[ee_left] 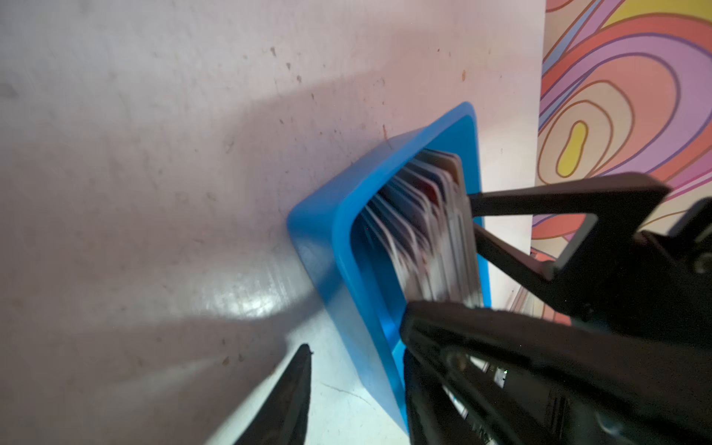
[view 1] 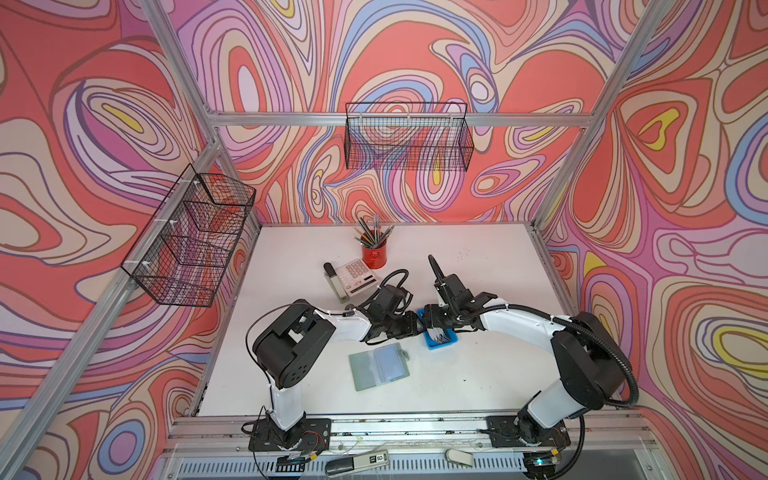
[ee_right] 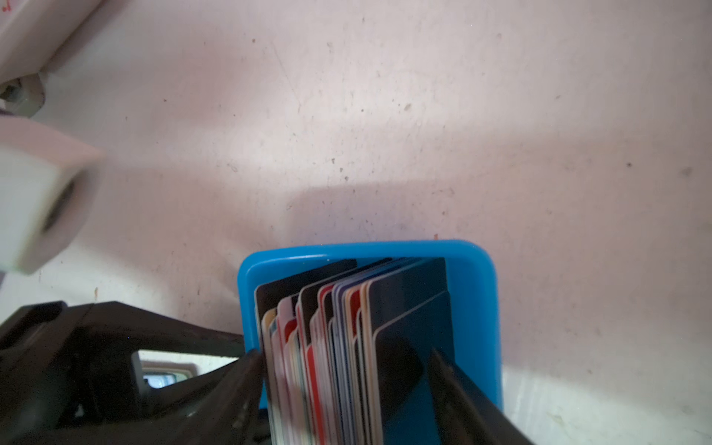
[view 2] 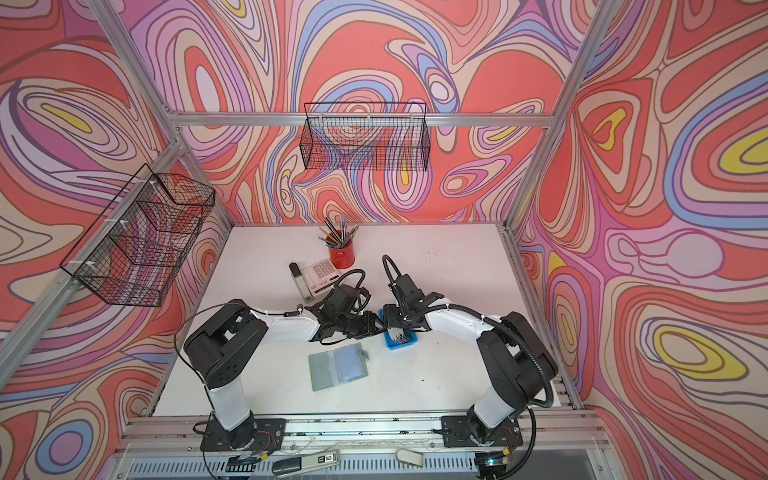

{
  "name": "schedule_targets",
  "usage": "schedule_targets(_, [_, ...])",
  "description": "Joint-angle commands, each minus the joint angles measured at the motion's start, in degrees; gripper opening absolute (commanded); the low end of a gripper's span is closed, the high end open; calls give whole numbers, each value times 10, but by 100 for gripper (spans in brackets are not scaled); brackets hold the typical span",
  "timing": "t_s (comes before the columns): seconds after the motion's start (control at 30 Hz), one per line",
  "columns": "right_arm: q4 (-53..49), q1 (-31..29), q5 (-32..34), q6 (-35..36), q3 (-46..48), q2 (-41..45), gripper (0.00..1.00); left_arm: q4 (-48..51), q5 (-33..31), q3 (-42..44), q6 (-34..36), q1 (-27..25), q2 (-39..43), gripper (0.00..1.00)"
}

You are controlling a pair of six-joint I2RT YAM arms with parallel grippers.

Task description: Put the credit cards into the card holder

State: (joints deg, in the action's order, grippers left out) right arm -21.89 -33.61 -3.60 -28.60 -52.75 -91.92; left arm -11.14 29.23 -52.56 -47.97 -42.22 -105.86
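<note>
Closest to the lens, the black two-fingered right gripper (ee_right: 346,354) stands with its jaws spread wide, one finger at each outer face of the pack of credit cards (ee_right: 404,308), thin plastic rectangles in navy, black, red, white and tan. It straddles them rather than pinching. The fingers look too far apart to clamp any card, probably so that one card can be singled out. The cards stand on edge, fanned and leaning, inside the bright blue rectangular plastic tray (ee_right: 474,293), whose walls keep them upright with their top edges reachable from above.

Opposite, the black left gripper (ee_left: 354,339) is also open, its fingers set on either side of the tray's near wall. I judge this a bracing pose, to stop the light tray sliding on the white tabletop (ee_right: 385,115). Whether the fingers actually touch the wall I cannot tell.

Near the tray but apart from it, towards the arm bases, the pale sage-green book-style card holder (view 1: 380,368) lies opened flat with its clear sleeves facing up, ready to receive a card. Whether any sleeve is already filled is too small to tell. Fetching a card is the step in hand, and insertion is not yet begun.
</note>
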Motion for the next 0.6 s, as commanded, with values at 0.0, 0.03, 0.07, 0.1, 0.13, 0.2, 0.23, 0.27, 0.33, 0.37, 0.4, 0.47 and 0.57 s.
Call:
schedule_targets(0.0, [8, -5, -36, 1, 11, -14, 72, 45, -5, -30, 28, -8, -20, 51])
schedule_targets(0.03, [11, -5, -44, 0, 12, -14, 72, 48, 0, -35, 29, -8, -26, 52])
schedule_targets(0.07, [15, -5, -54, -1, 12, -14, 72, 51, 7, -41, 31, -8, -31, 54])
schedule_targets(0.1, [20, -5, -64, -1, 13, -15, 72, 53, 15, -46, 33, -8, -36, 56])
schedule_targets(0.13, [22, -5, -70, -2, 13, -14, 72, 54, 20, -50, 34, -9, -38, 58])
schedule_targets(0.2, [26, -5, -82, -3, 14, -14, 68, 51, 23, -49, 36, -9, -35, 67])
schedule_targets(0.23, [27, -5, -83, -5, 14, -13, 66, 49, 22, -47, 37, -9, -31, 71])
schedule_targets(0.27, [27, -5, -83, -6, 15, -12, 65, 49, 19, -44, 40, -9, -26, 74])
schedule_targets(0.33, [27, -5, -77, -7, 16, -7, 62, 50, 13, -40, 44, -9, -15, 80])
schedule_targets(0.37, [25, -4, -74, -7, 17, -5, 60, 50, 12, -39, 46, -9, -13, 83])
schedule_targets(0.4, [25, -3, -73, -7, 18, -3, 60, 49, 13, -39, 47, -9, -13, 85])
schedule_targets(0.47, [26, -2, -74, -8, 21, -1, 59, 48, 19, -42, 48, -9, -18, 87])
schedule_targets(0.57, [29, 0, -72, -8, 27, -1, 52, 51, 25, -48, 46, -9, -28, 87])
